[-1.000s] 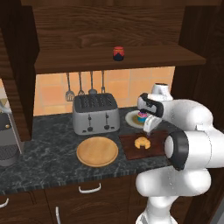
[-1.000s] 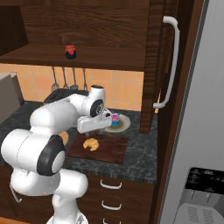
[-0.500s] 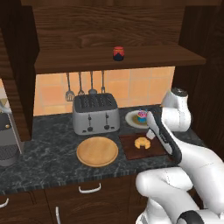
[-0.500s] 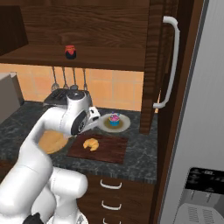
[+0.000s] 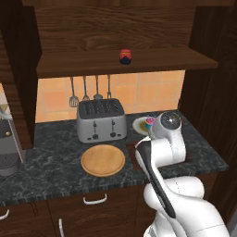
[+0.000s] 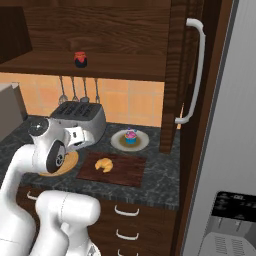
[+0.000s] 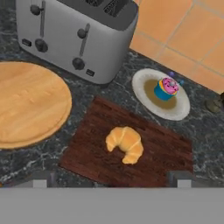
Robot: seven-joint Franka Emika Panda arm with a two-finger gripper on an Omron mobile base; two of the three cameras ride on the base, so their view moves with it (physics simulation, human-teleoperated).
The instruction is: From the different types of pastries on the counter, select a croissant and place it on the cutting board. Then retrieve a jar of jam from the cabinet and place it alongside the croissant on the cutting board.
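The golden-brown croissant (image 7: 125,143) (image 6: 104,164) lies on the dark reddish cutting board (image 7: 162,153) (image 6: 127,171), apart from my fingers. My gripper (image 7: 110,180) hovers above the board's near edge, open, its fingertips (image 7: 41,178) spread wide with nothing between them. The pink-frosted cupcake (image 7: 166,87) (image 6: 131,135) (image 5: 149,122) sits on a white plate (image 7: 180,107) behind the board. The jar of jam (image 5: 125,56) (image 6: 80,59) stands on the cabinet shelf (image 5: 83,67) above the toaster. In the left base view my arm hides most of the board.
A silver toaster (image 7: 74,35) (image 5: 101,121) stands at the back of the dark counter (image 5: 46,162). A round light wooden plate (image 7: 26,105) (image 5: 102,160) lies left of the board. A tall cabinet door with a white handle (image 6: 192,70) stands at the right.
My arm has lifted and drawn back from the cutting board toward the toaster side. The croissant stays on the board, and the jar has not moved.
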